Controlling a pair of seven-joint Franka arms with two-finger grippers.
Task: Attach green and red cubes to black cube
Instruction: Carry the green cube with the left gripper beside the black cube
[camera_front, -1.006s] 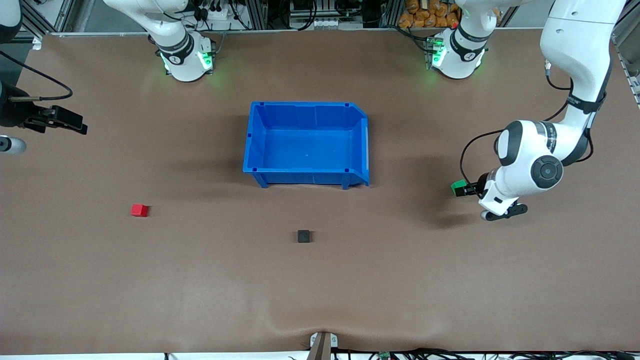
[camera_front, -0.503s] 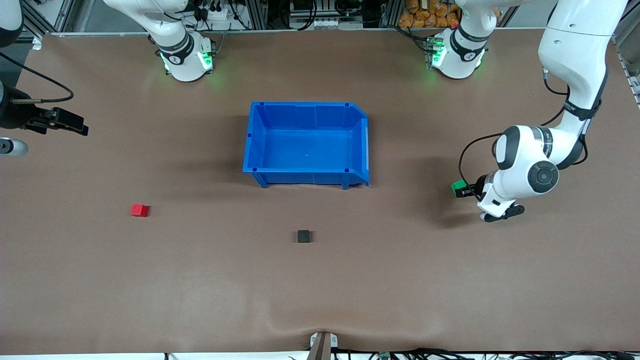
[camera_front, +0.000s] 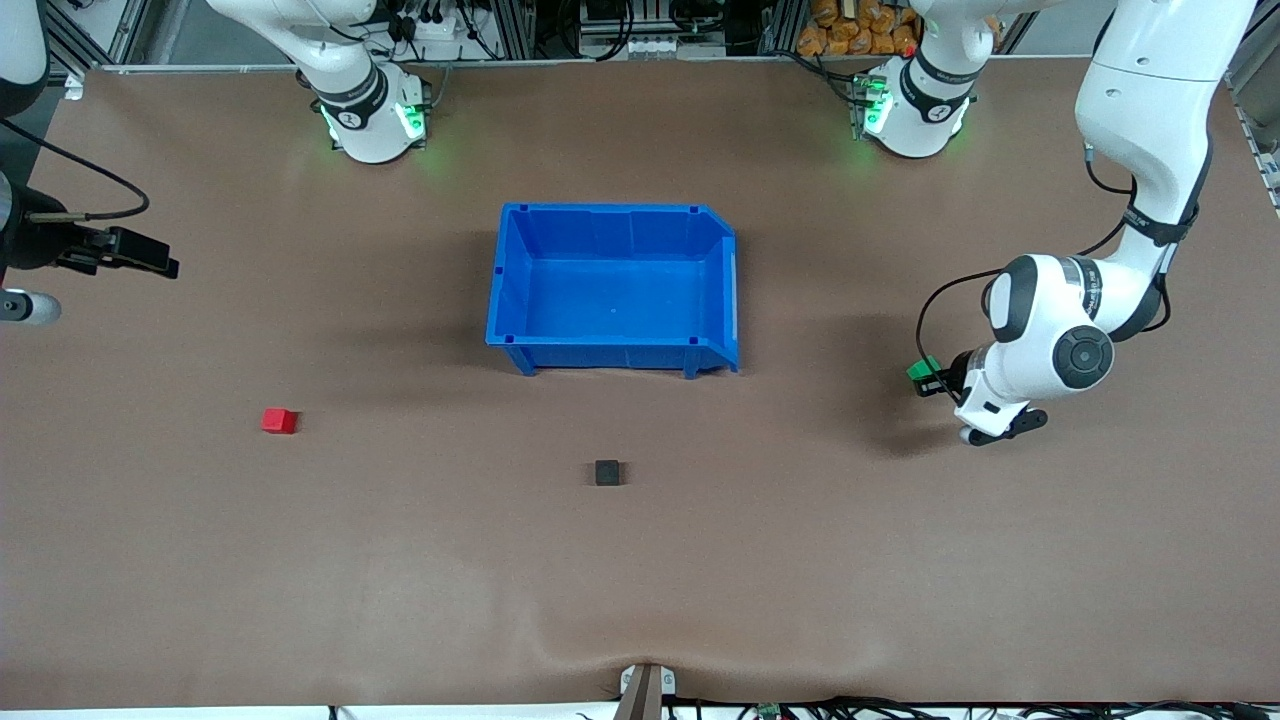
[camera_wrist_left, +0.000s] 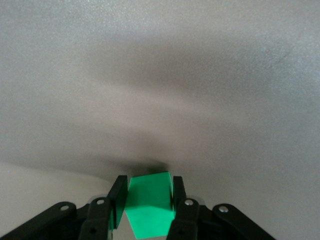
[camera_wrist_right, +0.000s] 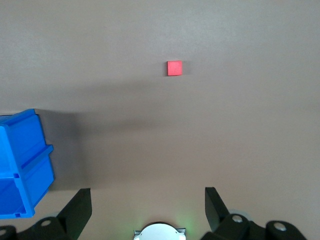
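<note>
My left gripper (camera_front: 928, 377) is shut on the green cube (camera_front: 922, 369) and holds it on the table at the left arm's end; the left wrist view shows the green cube (camera_wrist_left: 149, 204) clamped between both fingers. The black cube (camera_front: 607, 472) sits on the table, nearer the front camera than the blue bin. The red cube (camera_front: 279, 420) lies toward the right arm's end and also shows in the right wrist view (camera_wrist_right: 174, 68). My right gripper (camera_front: 140, 255) hangs open and empty high over the table's edge at the right arm's end, well away from the red cube.
A large blue bin (camera_front: 612, 290) stands empty in the middle of the table; a corner of the bin (camera_wrist_right: 22, 165) shows in the right wrist view. Both arm bases stand along the table edge farthest from the front camera.
The left gripper has moved down slightly and closed on the green cube. The right gripper has drifted a little. The red and black cubes have not moved.
</note>
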